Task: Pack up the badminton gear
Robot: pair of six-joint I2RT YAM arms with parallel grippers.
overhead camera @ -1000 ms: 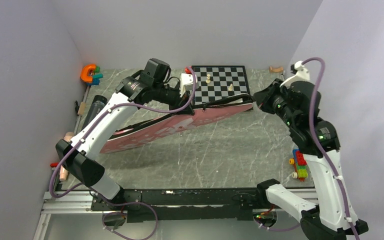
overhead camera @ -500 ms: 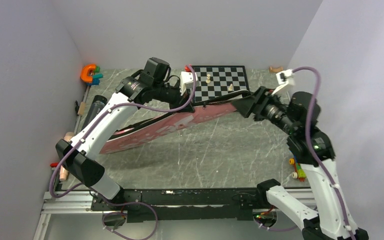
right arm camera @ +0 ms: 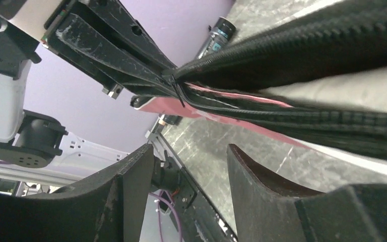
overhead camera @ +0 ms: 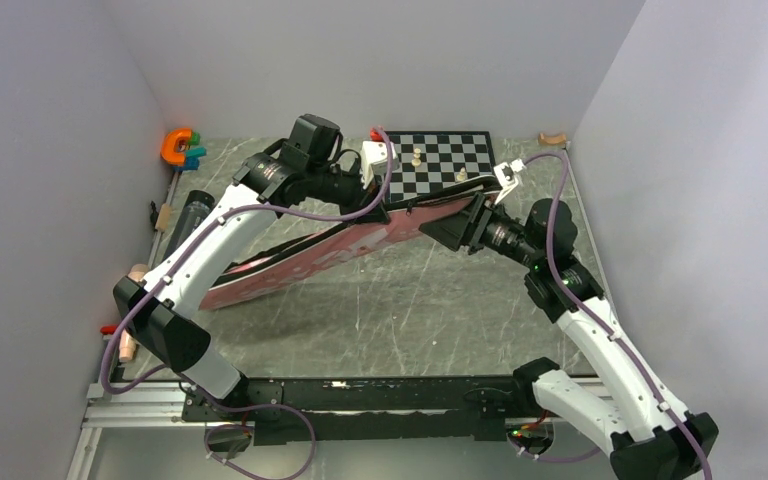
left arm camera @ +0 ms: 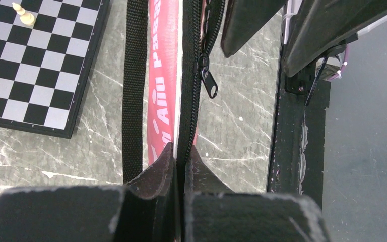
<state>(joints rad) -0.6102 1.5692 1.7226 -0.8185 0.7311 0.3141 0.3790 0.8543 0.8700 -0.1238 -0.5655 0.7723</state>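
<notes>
**Pink bag, zip pull not yet gripped**

The pink "SPORT" bag slants across the table, its far end raised. The left gripper pinches its zip edge. The right gripper gapes near the zip pull. Closing off-target could catch the black strap or tug the bag free. No rackets or shuttlecocks show.

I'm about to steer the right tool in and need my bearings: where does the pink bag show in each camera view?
Top external: the pink bag runs diagonally from left-centre up to the middle.
Left wrist: a pink strip up the middle, between black strap and zip.
Right wrist: the zip crosses the upper right, a pink sliver beneath.
Shared landmark: the left tool, pinching the zip.
</notes>
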